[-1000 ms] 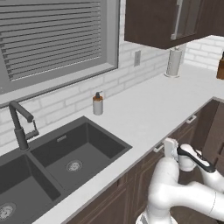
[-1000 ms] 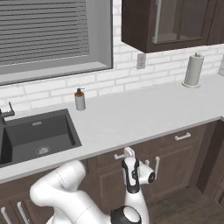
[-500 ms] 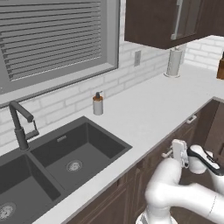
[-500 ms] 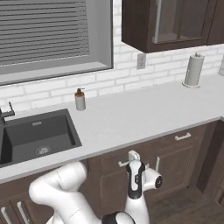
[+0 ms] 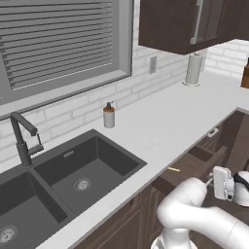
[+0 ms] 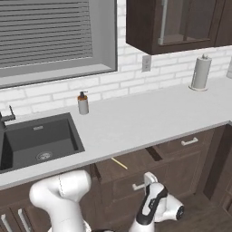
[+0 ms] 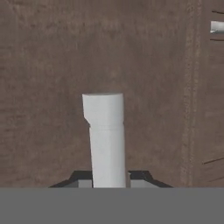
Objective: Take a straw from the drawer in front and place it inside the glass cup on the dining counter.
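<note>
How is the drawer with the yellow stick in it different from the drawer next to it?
The drawer is pulled out, so the straw lying inside shows; the neighbouring drawer is pushed shut. The open drawer's handle sits between the fingers; the shut one's handle is free. Both are dark brown wood with pale bar handles.

A flat dark brown wooden drawer front (image 7: 52, 65) with fine grain spans the hand view. A pale metal bar handle (image 7: 105, 140) stands upright at centre, running down between the pincer's (image 7: 107, 177) two dark finger tips (image 7: 78, 177), which seem closed against it. Another pale bar end (image 7: 217, 27) shows at upper right.
</note>
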Motion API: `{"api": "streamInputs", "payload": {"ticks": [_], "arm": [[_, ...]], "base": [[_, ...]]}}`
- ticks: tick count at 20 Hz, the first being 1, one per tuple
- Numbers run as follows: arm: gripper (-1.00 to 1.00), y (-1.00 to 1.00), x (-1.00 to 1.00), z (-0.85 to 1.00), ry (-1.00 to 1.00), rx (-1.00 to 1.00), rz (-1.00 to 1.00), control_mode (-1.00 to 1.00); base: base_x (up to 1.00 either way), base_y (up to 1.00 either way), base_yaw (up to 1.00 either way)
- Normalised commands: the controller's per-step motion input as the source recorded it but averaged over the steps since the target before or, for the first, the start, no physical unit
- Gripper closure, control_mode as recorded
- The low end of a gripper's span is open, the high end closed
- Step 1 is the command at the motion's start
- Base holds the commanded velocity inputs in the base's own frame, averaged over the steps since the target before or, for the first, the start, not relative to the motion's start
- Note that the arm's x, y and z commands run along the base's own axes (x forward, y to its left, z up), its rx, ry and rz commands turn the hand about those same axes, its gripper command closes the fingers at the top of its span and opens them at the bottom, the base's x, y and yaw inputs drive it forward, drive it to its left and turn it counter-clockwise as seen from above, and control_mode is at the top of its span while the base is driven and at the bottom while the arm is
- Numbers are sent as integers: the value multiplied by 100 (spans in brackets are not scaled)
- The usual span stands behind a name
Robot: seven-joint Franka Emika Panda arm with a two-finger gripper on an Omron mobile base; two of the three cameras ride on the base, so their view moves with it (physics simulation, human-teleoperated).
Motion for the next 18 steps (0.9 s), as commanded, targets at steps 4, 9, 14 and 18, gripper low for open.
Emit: {"api": "streamInputs", "payload": {"ticks": [4, 9, 14, 18], "arm": [[100, -74, -70, -14, 4, 2, -1, -100], [-100, -5, -8, -21, 13, -21, -2, -100], [-100, -15, -40, 23, 3, -1, 0, -100], [-100, -23, -56, 61, 0, 0, 2, -100]], "base": [[0, 0, 0], [0, 0, 0], [0, 0, 0], [0, 0, 0]]}}
